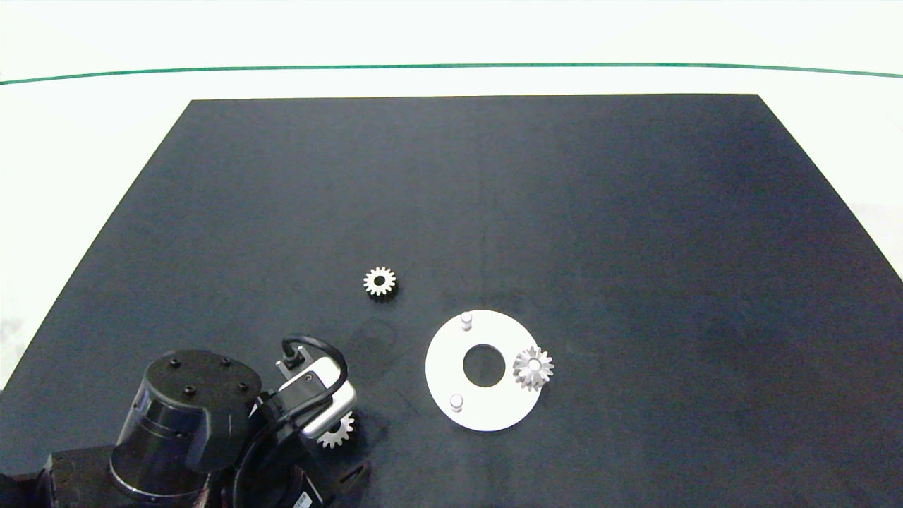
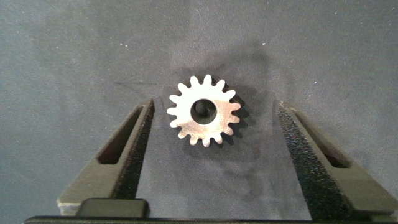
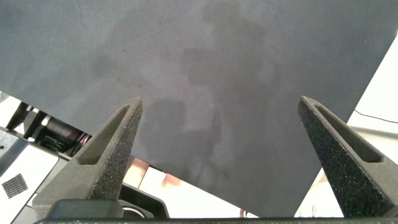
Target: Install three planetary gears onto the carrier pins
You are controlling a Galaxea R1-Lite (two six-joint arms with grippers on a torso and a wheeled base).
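A white ring-shaped disc lies on the black mat, right of centre near the front. One planetary gear sits on its right-hand carrier pin. Two other carrier pins stand bare. A second gear lies flat on the mat, up and left of the disc. The left arm hangs over the front left of the mat, and a third gear peeks out from under its wrist. That gear lies flat between the fingers of my left gripper, which is open and not touching it. My right gripper is open and holds nothing.
The black mat covers most of the white table, with bare mat to the right and behind the disc. In the right wrist view the mat's edge and some robot hardware beyond it show.
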